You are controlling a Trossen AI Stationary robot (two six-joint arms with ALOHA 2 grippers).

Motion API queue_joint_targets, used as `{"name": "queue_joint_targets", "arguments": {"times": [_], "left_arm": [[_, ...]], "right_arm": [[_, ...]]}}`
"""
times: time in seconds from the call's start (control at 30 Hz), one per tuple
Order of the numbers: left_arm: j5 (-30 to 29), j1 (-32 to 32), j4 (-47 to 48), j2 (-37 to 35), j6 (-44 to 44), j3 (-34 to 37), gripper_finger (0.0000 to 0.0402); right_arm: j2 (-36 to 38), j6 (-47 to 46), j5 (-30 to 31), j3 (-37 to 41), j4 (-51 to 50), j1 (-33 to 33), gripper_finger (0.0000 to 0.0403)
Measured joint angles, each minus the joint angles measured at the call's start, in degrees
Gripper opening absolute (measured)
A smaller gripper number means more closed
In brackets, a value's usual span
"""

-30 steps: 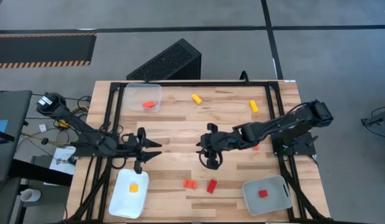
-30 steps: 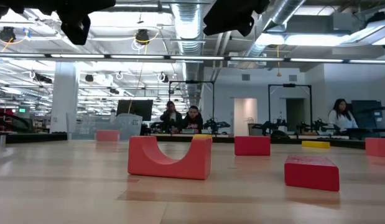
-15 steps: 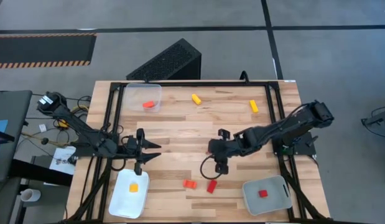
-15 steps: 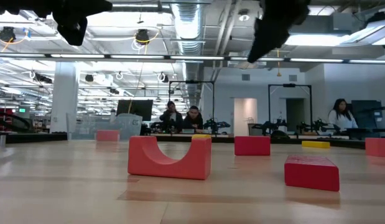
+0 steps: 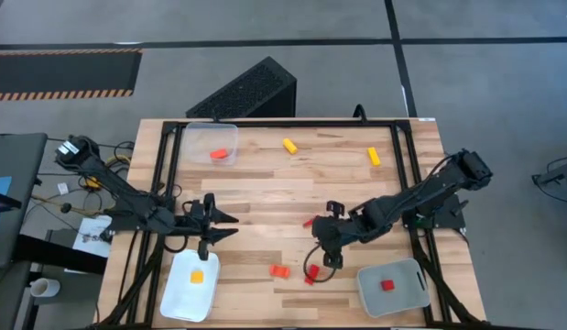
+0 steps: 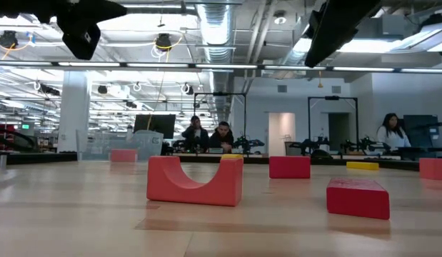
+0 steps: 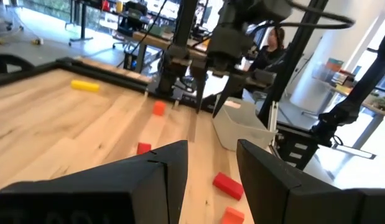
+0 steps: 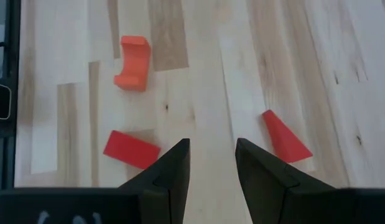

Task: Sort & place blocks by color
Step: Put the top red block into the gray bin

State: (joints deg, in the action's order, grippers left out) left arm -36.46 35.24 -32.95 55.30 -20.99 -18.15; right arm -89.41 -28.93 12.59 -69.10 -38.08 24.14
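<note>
The blocks lie scattered over the wooden table [image 5: 265,192]. Two yellow blocks sit near its far edge, one [image 5: 289,145] toward the middle and one [image 5: 374,157] toward the right. An orange arch block [image 5: 279,270] and a red bar [image 5: 310,273] lie close together near the near edge, with a red wedge [image 5: 310,223] a little farther in. A red-orange block [image 5: 219,154] rests in the clear tray [image 5: 193,137] at the far left corner, a yellow block [image 5: 198,276] in the white tray [image 5: 178,298] at the near left edge, and a red block [image 5: 387,285] in the grey tray [image 5: 407,298] at the near right corner.

The right gripper [image 5: 325,263] hangs above the red bar, pointing down, its fingers [image 8: 172,168] parted and holding nothing; in its wrist view bare wood shows between them, the bar to one side and the wedge to the other.

The left gripper [image 5: 223,225] waits at the table's left edge, just beyond the white tray, its fingers [image 7: 161,174] apart and empty. The wide middle of the table between the two arms is bare wood.
</note>
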Motion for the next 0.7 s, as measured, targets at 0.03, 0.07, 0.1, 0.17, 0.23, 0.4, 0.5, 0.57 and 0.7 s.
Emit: {"name": "queue_joint_targets", "arguments": {"times": [0.03,0.07,0.1,0.17,0.23,0.4,0.5,0.57,0.7], "left_arm": [[0.0,0.0,0.0,0.7,-0.5,0.0,0.0123],[0.0,0.0,-0.2,1.4,-0.8,0.0,0.0123],[-0.1,0.0,-0.6,2.2,-0.9,0.0,0.0123],[-0.1,0.0,-1.8,3.5,-1.1,0.0,0.0123],[-0.2,0.0,-3.1,4.9,-1.1,0.0,0.0123],[-0.3,0.0,-5.7,6.8,-0.7,0.0,0.0123],[-0.3,0.0,-5.7,6.8,-0.7,0.0,0.0123],[-0.2,0.0,-5.6,6.8,-0.7,0.0,0.0123],[-0.2,0.0,-5.4,6.8,-0.7,0.0,0.0123]], "right_arm": [[0.0,-0.4,0.7,0.0,0.2,0.6,0.0153],[0.0,-0.9,1.0,0.0,0.5,1.1,0.0154],[-0.3,-1.2,1.1,0.0,1.2,1.6,0.0155],[-1.3,-1.5,1.1,0.0,3.4,2.4,0.0156],[-2.7,-1.4,1.0,0.0,6.1,3.0,0.0157],[-7.7,-0.8,-0.3,0.0,12.5,2.6,0.0156],[-10.9,-0.6,-1.2,0.0,14.7,2.3,0.0157],[-12.6,-0.6,-2.0,0.0,17.1,2.2,0.0160],[-14.8,-0.6,-2.3,-0.1,20.6,2.1,0.0169]]}}
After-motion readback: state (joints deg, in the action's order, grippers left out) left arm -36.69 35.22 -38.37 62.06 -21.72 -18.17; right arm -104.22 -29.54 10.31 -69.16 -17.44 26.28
